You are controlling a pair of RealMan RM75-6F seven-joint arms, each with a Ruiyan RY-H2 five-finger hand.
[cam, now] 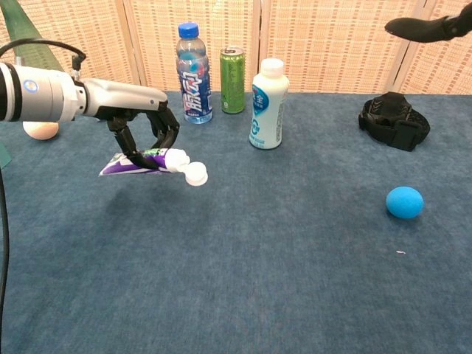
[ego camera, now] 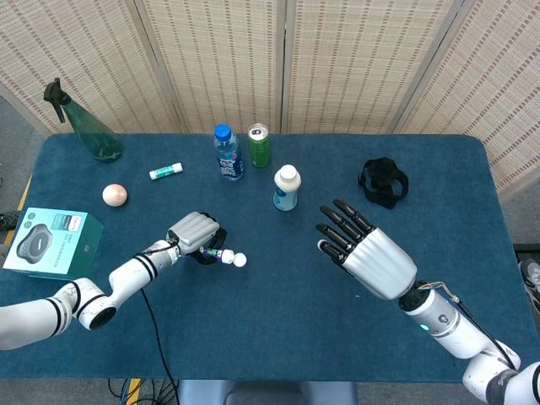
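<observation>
My left hand (ego camera: 194, 231) (cam: 140, 118) grips a purple and white tube (cam: 140, 162) just above the blue table, left of centre. The tube lies almost level, its white flip cap (ego camera: 240, 260) (cam: 195, 175) hanging open at the right end. My right hand (ego camera: 369, 254) hovers open over the table's right half, fingers spread and holding nothing. In the chest view only a dark fingertip (cam: 428, 28) of it shows at the top right. A blue ball (ego camera: 366, 264) (cam: 405, 202) lies on the table below the right hand.
At the back stand a blue-capped water bottle (ego camera: 227, 153), a green can (ego camera: 259, 145) and a white bottle (ego camera: 286, 187). A black strap bundle (ego camera: 384, 181) lies at right. At left are a green spray bottle (ego camera: 89, 128), a glue stick (ego camera: 165, 171), an egg (ego camera: 114, 195) and a teal box (ego camera: 49, 242).
</observation>
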